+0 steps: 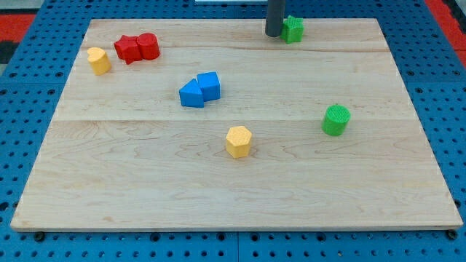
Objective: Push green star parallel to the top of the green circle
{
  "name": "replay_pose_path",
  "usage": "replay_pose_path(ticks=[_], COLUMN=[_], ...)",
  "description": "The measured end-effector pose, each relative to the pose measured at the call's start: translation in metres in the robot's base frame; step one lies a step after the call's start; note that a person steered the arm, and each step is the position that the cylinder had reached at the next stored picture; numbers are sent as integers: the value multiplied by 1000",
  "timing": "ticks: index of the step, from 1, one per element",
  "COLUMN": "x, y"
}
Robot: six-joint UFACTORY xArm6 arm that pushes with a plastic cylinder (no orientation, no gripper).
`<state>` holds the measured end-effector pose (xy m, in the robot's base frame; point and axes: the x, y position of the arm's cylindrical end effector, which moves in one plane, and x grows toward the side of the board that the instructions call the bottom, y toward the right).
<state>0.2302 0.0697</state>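
The green star (293,29) lies near the board's top edge, right of centre. My tip (273,33) touches the star's left side. The green circle (336,120) stands upright at the view's right, well below the star and a little further right. The rod enters from the view's top edge.
Two red blocks (137,48) sit together at the top left, with a yellow block (98,60) to their left. Two blue blocks (200,89) touch each other left of centre. A yellow hexagon block (238,141) lies near the middle. The wooden board (233,211) rests on a blue pegboard.
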Motion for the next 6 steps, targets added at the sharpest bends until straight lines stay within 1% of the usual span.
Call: replay_pose_path(ticks=[1, 2, 4, 5, 6], x=[-25, -27, 10, 10, 74], y=[3, 15, 52, 33, 22])
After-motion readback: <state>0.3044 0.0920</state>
